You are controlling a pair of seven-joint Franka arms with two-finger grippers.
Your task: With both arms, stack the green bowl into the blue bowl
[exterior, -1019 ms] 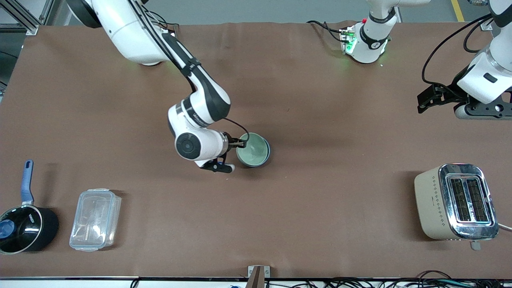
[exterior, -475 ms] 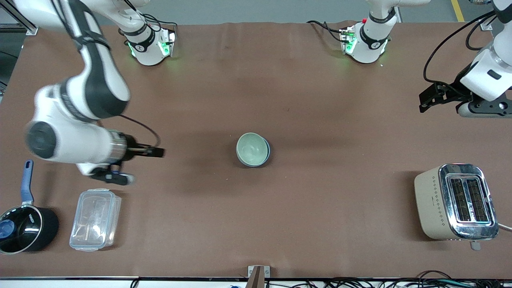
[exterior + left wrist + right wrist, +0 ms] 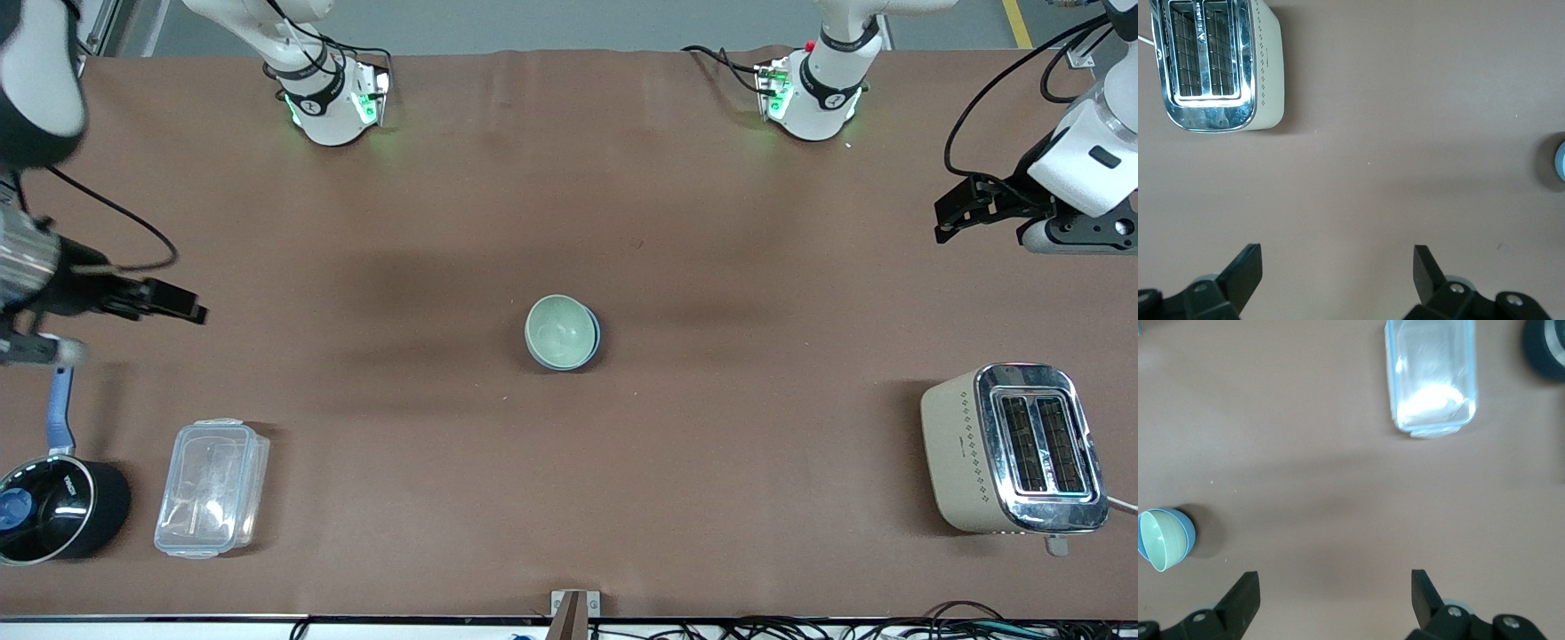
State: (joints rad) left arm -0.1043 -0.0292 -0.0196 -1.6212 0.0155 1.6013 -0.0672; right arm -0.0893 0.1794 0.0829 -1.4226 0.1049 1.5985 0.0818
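Green bowl [image 3: 559, 330] nested in blue bowl [image 3: 594, 340]; right gripper [image 3: 1335, 597] and left gripper [image 3: 1338, 273] spread, empty; saucepan [image 3: 55, 507] lettering perhaps unreadable

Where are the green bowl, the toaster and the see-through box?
green bowl [image 3: 558, 331], front view, on its pale inside.
toaster [image 3: 951, 444], front view, on its beige side.
see-through box [image 3: 210, 487], front view, on its lid.
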